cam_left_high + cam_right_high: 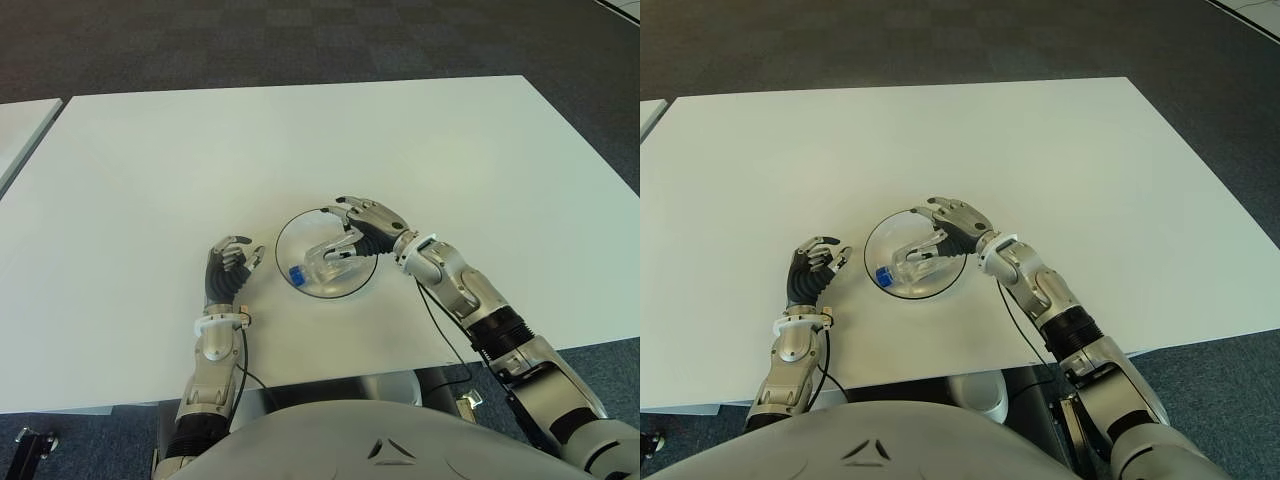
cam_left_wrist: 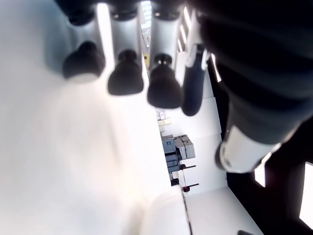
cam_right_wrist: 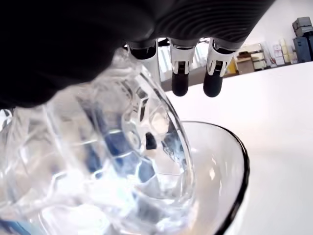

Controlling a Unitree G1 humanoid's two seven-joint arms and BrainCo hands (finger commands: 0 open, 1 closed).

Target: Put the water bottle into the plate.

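A clear water bottle (image 1: 325,262) with a blue cap (image 1: 297,273) lies on its side inside the clear glass plate (image 1: 292,232) near the table's front edge. My right hand (image 1: 347,226) hovers over the bottle's base end from the right. Its fingers (image 3: 180,83) stretch out past the bottle (image 3: 98,161) without wrapping it, and the thumb lies along its top. My left hand (image 1: 236,256) shows just left of the plate with its fingers (image 2: 126,78) curled and nothing in them.
The white table (image 1: 300,140) stretches wide behind the plate. Its front edge runs close below both hands. A second white table's corner (image 1: 20,125) shows at the far left, and dark carpet surrounds both.
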